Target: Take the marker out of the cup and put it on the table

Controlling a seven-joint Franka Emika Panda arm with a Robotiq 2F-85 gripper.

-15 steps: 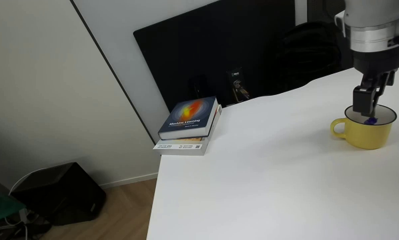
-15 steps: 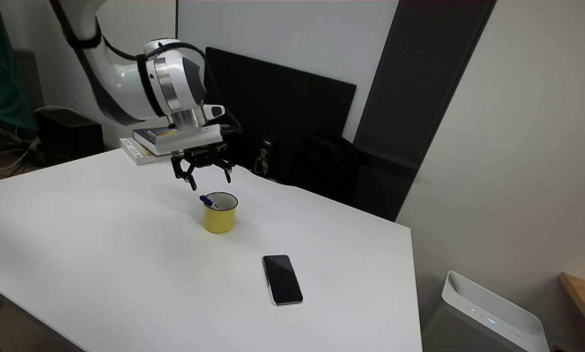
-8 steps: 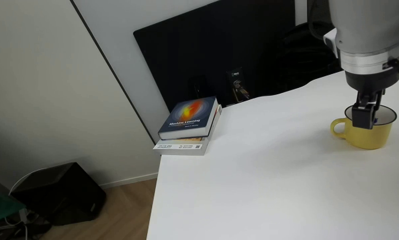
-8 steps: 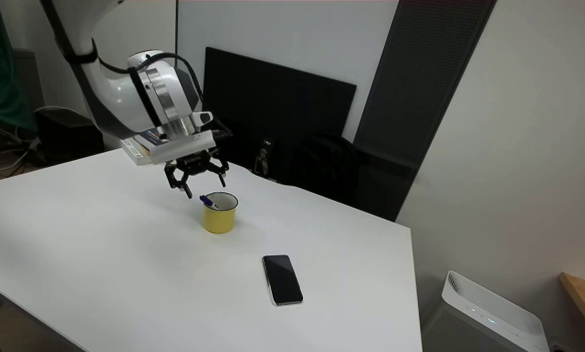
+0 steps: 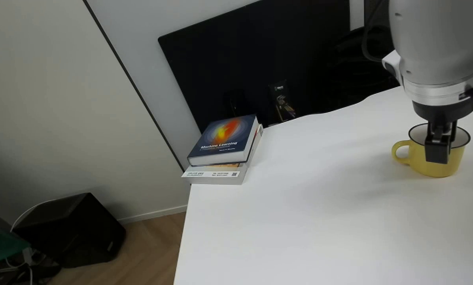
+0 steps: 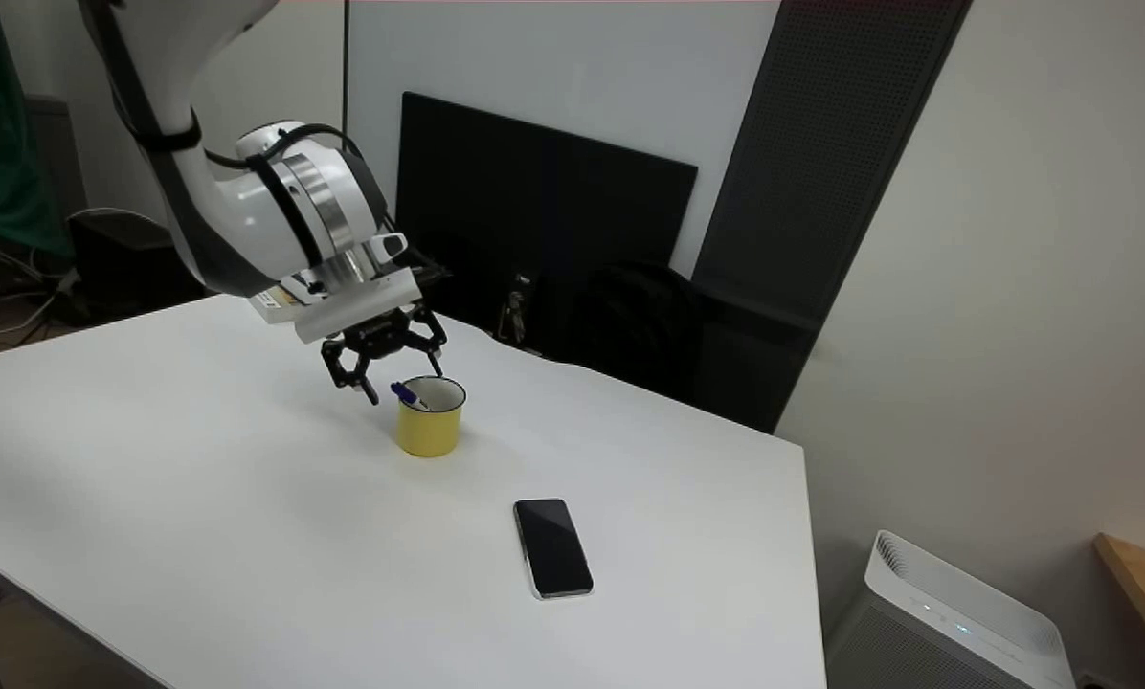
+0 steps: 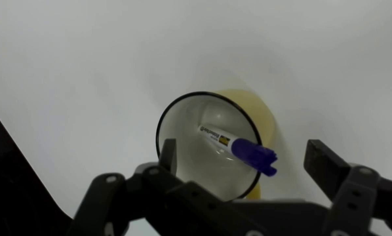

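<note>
A yellow cup [image 6: 429, 435] with a black rim stands upright on the white table [image 6: 295, 536]; it also shows in an exterior view [image 5: 420, 164] and in the wrist view [image 7: 260, 111]. A white marker with a purple cap [image 7: 235, 146] leans inside the cup, its cap sticking out over the rim; its cap also shows in an exterior view [image 6: 404, 392]. My gripper [image 7: 242, 152] is open, with its fingers spread either side of the marker's cap, apart from it. In an exterior view my gripper [image 5: 438, 152] hides the marker.
A black phone [image 6: 553, 547] lies on the table near the cup. Stacked books [image 5: 222, 142] sit at a table corner. A dark monitor [image 5: 256, 59] stands behind the table edge. The cup's handle [image 5: 399, 152] sticks out to one side.
My gripper has moved down toward the cup's rim and the marker's cap, staying open. The cup and marker have not moved.
</note>
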